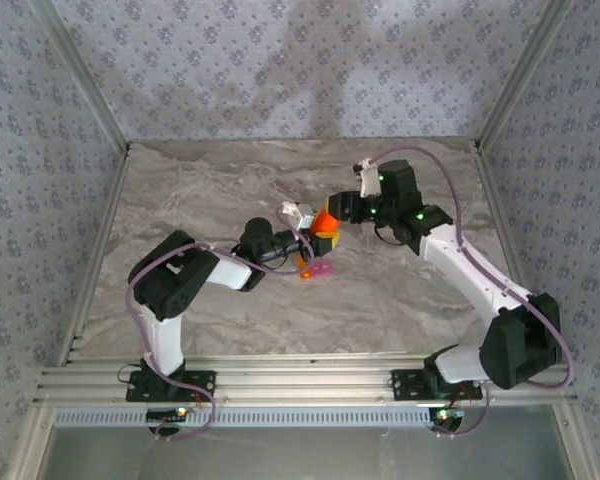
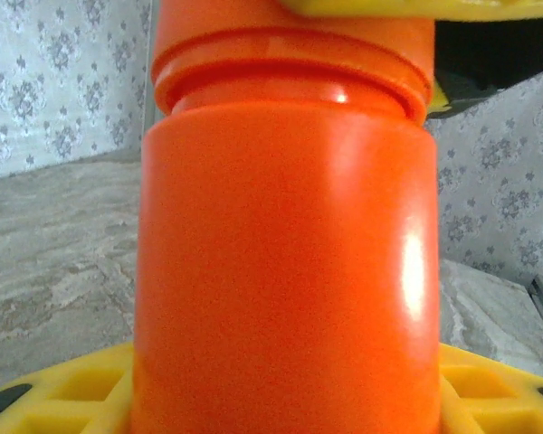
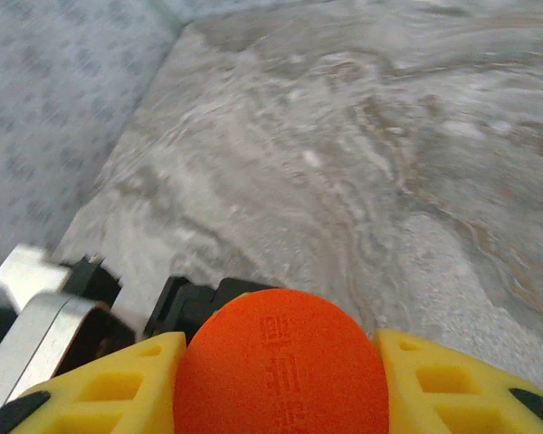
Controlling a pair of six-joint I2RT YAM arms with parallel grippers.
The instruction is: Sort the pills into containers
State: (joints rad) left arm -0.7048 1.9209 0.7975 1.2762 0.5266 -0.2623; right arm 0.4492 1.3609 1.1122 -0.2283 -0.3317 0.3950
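1. The left gripper (image 1: 310, 240) has its jaws clamped on the body of the tall opaque orange cylindrical bottle (image 1: 325, 222). The right gripper (image 3: 281, 384) has its jaws gripping the round orange cap (image 3: 281, 357).
2. The tiny joined translucent orange-and-pink containers (image 1: 317, 269) sit on the surface (image 1: 200, 200) just below the bottle, nearer the left arm.

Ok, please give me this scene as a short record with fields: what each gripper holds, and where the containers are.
left gripper: closed around the orange bottle
right gripper: closed on the cap
containers: joined orange and pink pair, on the table close to the bottle, touched by neither gripper
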